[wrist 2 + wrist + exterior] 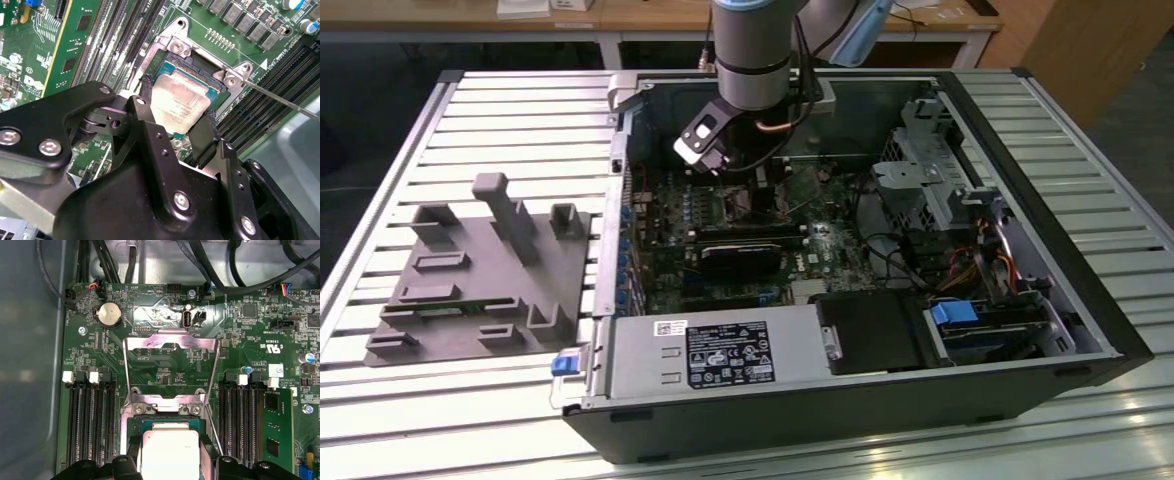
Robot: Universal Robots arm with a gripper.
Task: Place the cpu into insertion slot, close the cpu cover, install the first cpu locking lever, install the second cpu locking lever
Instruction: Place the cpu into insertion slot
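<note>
In the exterior view my gripper (727, 172) reaches down into the open computer case over the motherboard. In both wrist views the cpu (175, 107) (169, 450), a pale silver square, lies in or just above the insertion slot (180, 46) (165, 410). Its teal edge shows inside the metal rim. My gripper (179, 99) straddles it, with the black fingers (146, 85) pressed against two opposite edges. The cpu cover (150, 341), a thin silver frame, is swung open and lies back over the board. A thin wire lever (285, 100) sticks out beside the slot.
Long black memory slots (92, 425) (245, 425) flank the socket on both sides. A black block (744, 260) sits close in front of it, with cables (235, 270) behind. The power supply (720, 352) and drive cage (934, 170) crowd the case. A grey fixture (480, 270) lies outside, on the exterior view's left.
</note>
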